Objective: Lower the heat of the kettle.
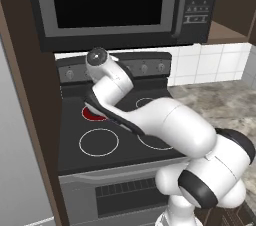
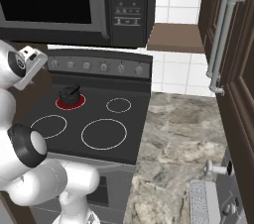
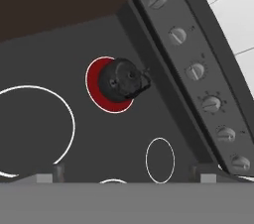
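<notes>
At the bottom of the hand view the gripper (image 3: 129, 172) shows its two light-grey fingertips set wide apart with nothing between them, hanging above the dark stovetop (image 3: 99, 134). Beyond, at centre frame, the kettle (image 3: 121, 80) sits on a glowing red burner (image 3: 94, 82). Farther still, the row of grey stove knobs (image 3: 195, 71) runs down the right side.

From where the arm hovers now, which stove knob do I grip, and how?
Can't tell which knob feeds the red burner under the kettle. Any knob on the back panel is a round stub facing forward: come head-on, fingers either side.
</notes>
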Controlling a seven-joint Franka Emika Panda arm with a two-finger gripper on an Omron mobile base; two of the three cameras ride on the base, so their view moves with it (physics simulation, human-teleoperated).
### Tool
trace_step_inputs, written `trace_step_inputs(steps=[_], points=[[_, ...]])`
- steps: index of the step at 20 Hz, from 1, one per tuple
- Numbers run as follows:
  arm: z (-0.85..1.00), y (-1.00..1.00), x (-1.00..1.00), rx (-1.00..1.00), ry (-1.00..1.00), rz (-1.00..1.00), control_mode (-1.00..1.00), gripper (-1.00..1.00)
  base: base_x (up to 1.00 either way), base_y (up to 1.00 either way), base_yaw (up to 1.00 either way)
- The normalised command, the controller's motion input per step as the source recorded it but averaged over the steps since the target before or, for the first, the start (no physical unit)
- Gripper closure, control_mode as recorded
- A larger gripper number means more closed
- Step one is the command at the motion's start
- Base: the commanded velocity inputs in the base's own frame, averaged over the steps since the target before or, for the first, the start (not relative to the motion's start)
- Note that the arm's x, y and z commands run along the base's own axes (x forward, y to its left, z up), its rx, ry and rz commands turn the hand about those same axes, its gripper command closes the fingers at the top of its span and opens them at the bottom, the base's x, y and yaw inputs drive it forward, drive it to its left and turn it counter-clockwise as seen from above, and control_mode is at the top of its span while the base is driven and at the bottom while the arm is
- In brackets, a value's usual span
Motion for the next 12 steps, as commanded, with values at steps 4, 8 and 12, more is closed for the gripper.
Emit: trace_step_inputs(steps=[4,8,12], points=[[-0.16,0.0,0.29,-0.16,-0.02,0.0,-1.0,-1.0,0.0,0.0,0.0],[-0.16,0.0,0.3,-0.16,-0.03,0.0,-1.0,-1.0,0.0,0.0,0.0],[-0.06,0.06,0.27,-0.13,-0.01,0.0,-1.0,-1.0,0.0,0.0,0.0]])
